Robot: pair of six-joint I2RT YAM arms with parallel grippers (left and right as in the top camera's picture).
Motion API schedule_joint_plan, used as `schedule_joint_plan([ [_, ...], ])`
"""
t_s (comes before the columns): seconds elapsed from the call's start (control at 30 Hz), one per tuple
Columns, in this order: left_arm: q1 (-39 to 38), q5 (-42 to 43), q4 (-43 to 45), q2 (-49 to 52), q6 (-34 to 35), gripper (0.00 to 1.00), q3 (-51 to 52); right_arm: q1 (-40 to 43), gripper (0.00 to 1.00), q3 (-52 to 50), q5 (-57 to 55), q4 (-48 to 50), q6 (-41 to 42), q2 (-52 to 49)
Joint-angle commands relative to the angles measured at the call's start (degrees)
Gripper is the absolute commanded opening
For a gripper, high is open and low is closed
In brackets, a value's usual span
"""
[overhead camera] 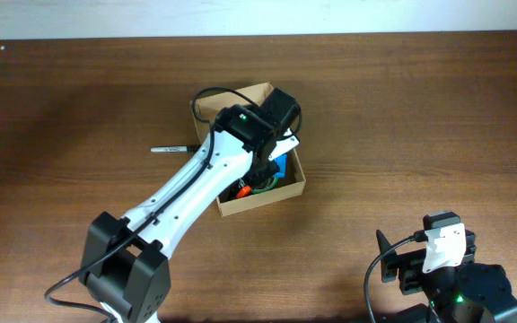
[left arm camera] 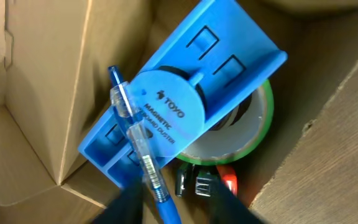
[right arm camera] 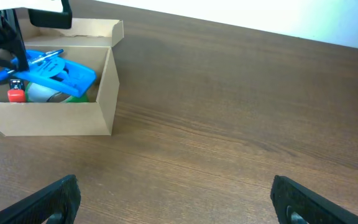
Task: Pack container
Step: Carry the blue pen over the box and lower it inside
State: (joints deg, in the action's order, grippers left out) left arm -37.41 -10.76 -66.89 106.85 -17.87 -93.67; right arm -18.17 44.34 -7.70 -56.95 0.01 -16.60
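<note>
Left arm (overhead camera: 196,184) stretched over container (overhead camera: 287,191), jaws gripping blue pen (left arm camera: 138,140)

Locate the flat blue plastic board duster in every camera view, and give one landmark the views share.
Overhead: flat blue plastic board duster is a sliver inside the tan cardboard box, mostly hidden under the left arm.
Left wrist: fills the centre, a blue pen lying across it.
Right wrist: upper left, inside the box.
Shared landmark: the green-rimmed tape roll beneath the duster.

White marker (overhead camera: 170,149) alone on brown wooden table (overhead camera: 402,117), near its rear-left part.
</note>
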Motion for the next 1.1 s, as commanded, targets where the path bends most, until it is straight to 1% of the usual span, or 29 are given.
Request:
schedule_joint_plan([
  [0.0,-0.3,-0.9,-0.1,0.5,1.9,0.59,-1.5,0.3,0.99,0.0,-0.7,0.1,0.5,0.3],
  [0.07,-0.2,-0.9,0.4,0.4,6.3,0.67,-1.5,0.3,0.99,0.0,-0.7,0.1,0.5,0.3],
  [0.13,0.4,-0.6,0.9,0.4,10.8,0.68,-1.5,0.3,0.99,0.0,-0.7,0.1,0.5,0.3],
  [0.27,1.9,-0.7,0.0,0.9,11.0,0.68,-1.5,0.3,0.99,0.0,-0.7,0.1,0.5,0.3],
  [0.37,2.8,-0.6,-0.5,1.9,11.0,0.65,-1.5,0.3,0.99,0.0,-0.7,0.1,0.5,0.3],
  [0.43,3.4,-0.4,-0.7,2.7,11.0,0.59,-1.4,0.3,0.99,0.0,-0.7,0.1,0.5,0.3],
  [0.6,4.4,0.9,-0.7,4.2,11.0,0.53,-1.4,0.3,0.99,0.0,-0.7,0.1,0.5,0.3],
  [0.67,4.6,0.9,-0.7,4.9,11.0,0.49,-1.4,0.3,0.99,0.0,-0.7,0.1,0.5,0.3],
  [0.8,4.6,0.9,-0.6,6.1,11.0,0.24,-1.4,0.3,0.99,0.0,-0.7,0.1,0.5,0.3],
  [0.83,4.6,0.9,-0.6,6.1,11.0,0.17,-1.4,0.3,0.99,0.0,-0.7,0.1,0.5,0.3],
  [0.9,4.6,0.8,-0.6,6.1,11.0,0.06,-1.4,0.3,0.99,0.0,-0.7,0.1,0.5,0.3],
  [0.97,4.6,0.9,-0.6,6.1,11.0,0.02,-1.4,0.3,0.99,0.0,-0.7,0.1,0.5,0.3],
  [1.07,4.5,0.9,-0.6,6.1,11.0,0.02,-1.4,0.3,0.99,0.0,-0.7,0.1,0.5,0.3],
])
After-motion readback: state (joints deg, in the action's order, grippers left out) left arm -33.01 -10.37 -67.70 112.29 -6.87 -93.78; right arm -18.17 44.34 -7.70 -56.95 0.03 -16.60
